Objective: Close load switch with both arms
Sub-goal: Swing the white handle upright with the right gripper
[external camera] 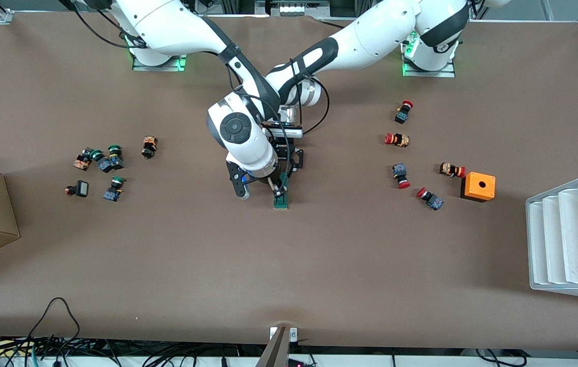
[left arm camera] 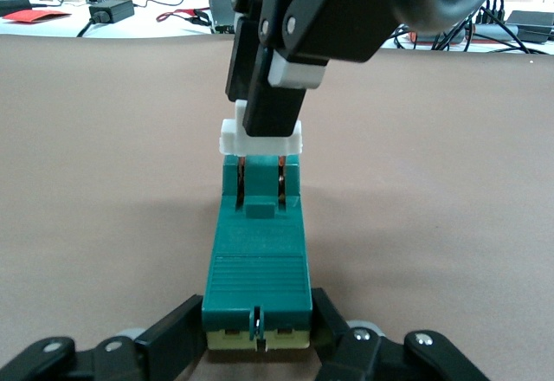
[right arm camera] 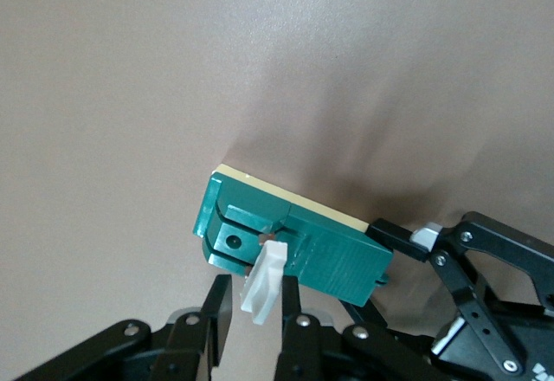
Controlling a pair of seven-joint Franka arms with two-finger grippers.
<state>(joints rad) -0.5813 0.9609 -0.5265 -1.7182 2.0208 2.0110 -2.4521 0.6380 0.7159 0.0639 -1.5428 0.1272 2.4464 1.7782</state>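
both grippers working on the load switch (external camera: 281, 196) at mid-table.

the dark-green load switch lies flat on the brown table (external camera: 289, 265), between the green-capped push buttons (external camera: 107, 165) and the red-capped ones (external camera: 406, 153). the left gripper (left arm camera: 258, 342) is clenched on the end of the switch away from the white tab (right arm camera: 264, 279); the right gripper (right arm camera: 255, 307) has its fingers closing on that tab.

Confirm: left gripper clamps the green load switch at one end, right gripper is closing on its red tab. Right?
Not quite: the tab is white, not red, as the right wrist view shows. The rest holds: the left gripper clamps one end of the load switch, and the right gripper is closing on the tab.
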